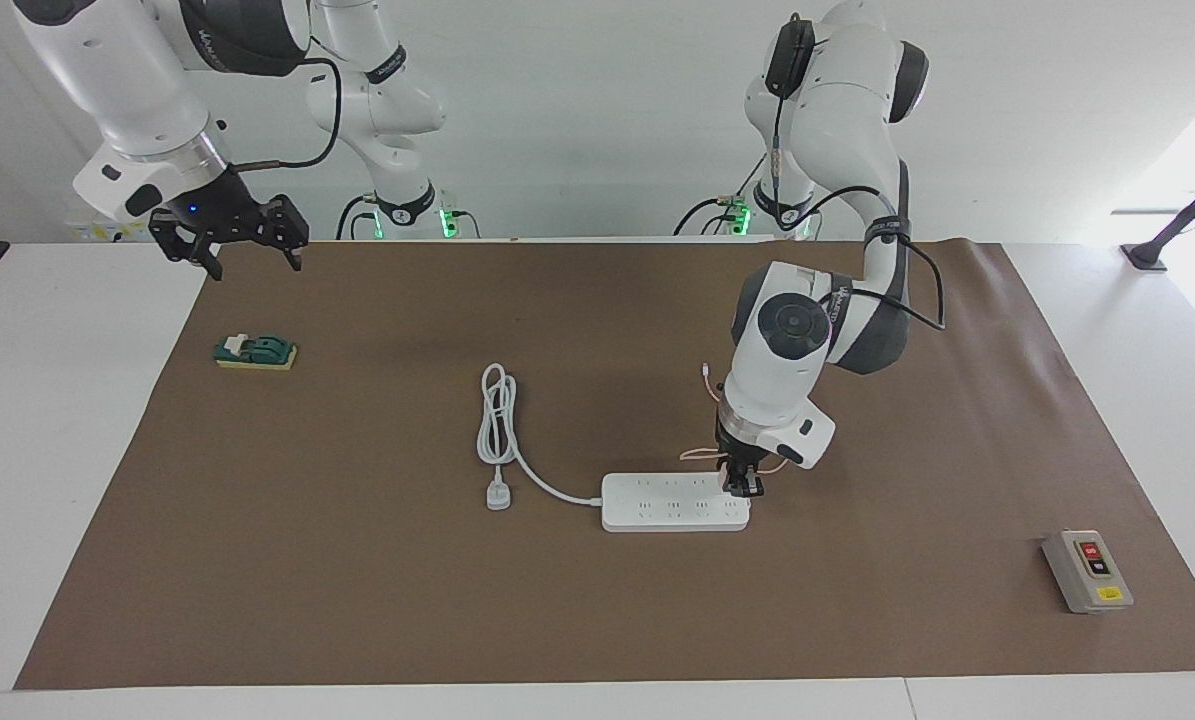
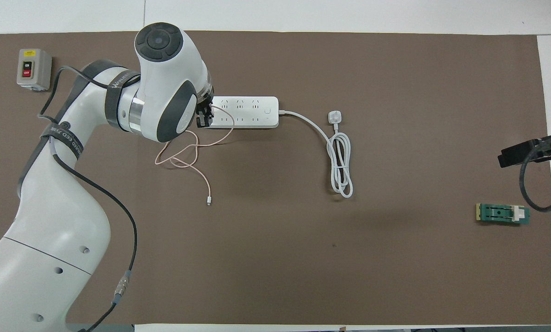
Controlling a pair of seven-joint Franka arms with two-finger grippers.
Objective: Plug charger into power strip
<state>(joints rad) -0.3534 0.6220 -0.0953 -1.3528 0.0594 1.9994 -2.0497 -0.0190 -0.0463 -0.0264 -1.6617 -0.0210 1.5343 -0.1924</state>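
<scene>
L gripper (image 1: 743, 482) sat low on the power strip (image 1: 672, 502) at its L-arm end, mid-mat; fingers closed on the charger (image 1: 728, 478), pressed onto the strip w/ pink cable (image 2: 190, 152) trailing toward the robots. R gripper (image 1: 229, 232) waited up over the mat edge, fingers spread, holding nothing.

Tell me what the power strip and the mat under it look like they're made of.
The power strip looks like smooth white moulded plastic, with crisp edges and a uniform colour. The mat looks like matte brown paper or thin felt, flat and without shine; which one is unclear.
</scene>
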